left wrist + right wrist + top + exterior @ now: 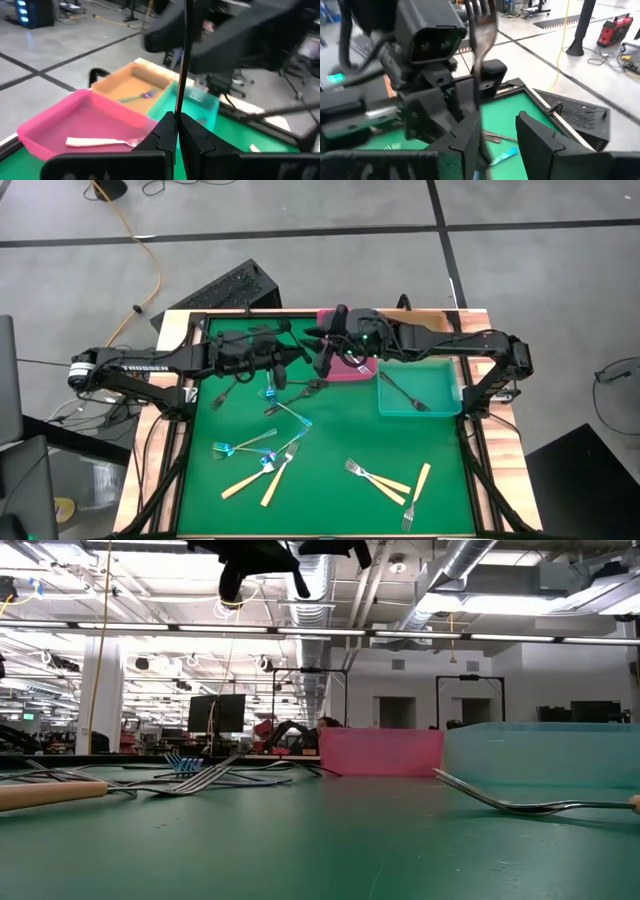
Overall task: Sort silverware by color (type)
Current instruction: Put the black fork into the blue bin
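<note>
**High view: dark fork being passed between grippers above the trays**

A black fork (pixel 481 30) is being held upright in mid-air, clamped by the left gripper (pixel 176 131) on its slim stem. The right gripper (pixel 497 135), part-open, is being brought around the same handle without visibly pinching it. Judged best: grip is confirmed before release, then the teal tray (pixel 447 402) is being targeted. Remaining forks (pixel 270 465) are lying on the green mat (pixel 330 480).
</note>
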`<state>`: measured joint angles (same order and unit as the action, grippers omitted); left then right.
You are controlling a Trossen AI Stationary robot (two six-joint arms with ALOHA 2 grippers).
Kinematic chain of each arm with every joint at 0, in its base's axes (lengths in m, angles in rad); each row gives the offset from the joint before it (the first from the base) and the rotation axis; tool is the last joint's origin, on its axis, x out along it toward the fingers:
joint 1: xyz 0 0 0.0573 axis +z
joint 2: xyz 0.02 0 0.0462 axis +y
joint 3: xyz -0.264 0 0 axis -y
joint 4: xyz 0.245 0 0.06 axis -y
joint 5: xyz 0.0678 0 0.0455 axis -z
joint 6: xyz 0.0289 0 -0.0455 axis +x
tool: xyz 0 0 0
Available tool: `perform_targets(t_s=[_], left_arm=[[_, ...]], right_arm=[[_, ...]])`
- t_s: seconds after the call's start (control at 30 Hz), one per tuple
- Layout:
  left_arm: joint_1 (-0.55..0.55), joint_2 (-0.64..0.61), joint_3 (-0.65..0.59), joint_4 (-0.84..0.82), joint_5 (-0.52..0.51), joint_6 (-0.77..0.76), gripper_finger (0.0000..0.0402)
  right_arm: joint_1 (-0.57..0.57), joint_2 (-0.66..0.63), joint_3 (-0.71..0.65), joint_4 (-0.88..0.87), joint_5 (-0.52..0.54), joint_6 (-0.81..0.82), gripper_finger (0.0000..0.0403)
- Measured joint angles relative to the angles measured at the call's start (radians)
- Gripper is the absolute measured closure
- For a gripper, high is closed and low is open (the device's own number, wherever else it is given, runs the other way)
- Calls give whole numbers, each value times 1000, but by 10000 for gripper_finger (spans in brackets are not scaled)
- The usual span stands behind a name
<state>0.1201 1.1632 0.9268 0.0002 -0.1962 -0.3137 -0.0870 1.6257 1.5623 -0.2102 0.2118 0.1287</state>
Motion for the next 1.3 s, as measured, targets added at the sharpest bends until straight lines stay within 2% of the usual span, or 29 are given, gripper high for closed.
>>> perform_targets(t_s=[0.07, 0.2, 0.43, 0.53, 0.6, 0.67, 0.83, 0.9, 0.97, 1.03, 1.1, 1.2, 1.3], left_arm=[[-14, 0, 0, -38, -27, 8, 402], [-32, 0, 0, -99, -166, 30, 402], [-42, 0, 0, -95, -364, 96, 402], [-38, 0, 0, -98, -340, 145, 402], [-42, 0, 0, -120, -368, 137, 402], [-41, 0, 0, -134, -352, 138, 402], [-41, 0, 0, -139, -204, 228, 402], [-42, 0, 0, -137, -223, 205, 402], [-41, 0, 0, -131, -283, 171, 402], [-38, 1, 0, -128, -302, 190, 402], [-38, 2, 0, -107, -267, 232, 402], [-39, 2, 0, -54, -129, 303, 402], [-41, 16, 0, -22, -120, 302, 402]], right_arm=[[1, 0, 0, -33, 7, -28, 253], [2, -9, 0, -91, 50, -31, 253], [-22, -39, 2, -50, 106, 24, 253], [-25, -34, 0, -15, 110, -25, 253], [-28, -35, 1, -1, 110, -53, 253], [-33, -35, 1, -3, 104, -88, 253], [-35, -37, 1, -9, 78, -253, 253], [-38, -39, 1, -8, 58, -255, 253], [-42, -39, 1, -22, 48, -212, 253], [-42, -34, 1, -44, 39, -184, 253], [-35, -19, 1, -61, 27, -186, 253], [-24, 5, -1, -82, -23, -205, 253], [-16, 19, 0, -75, -38, -201, 253]])
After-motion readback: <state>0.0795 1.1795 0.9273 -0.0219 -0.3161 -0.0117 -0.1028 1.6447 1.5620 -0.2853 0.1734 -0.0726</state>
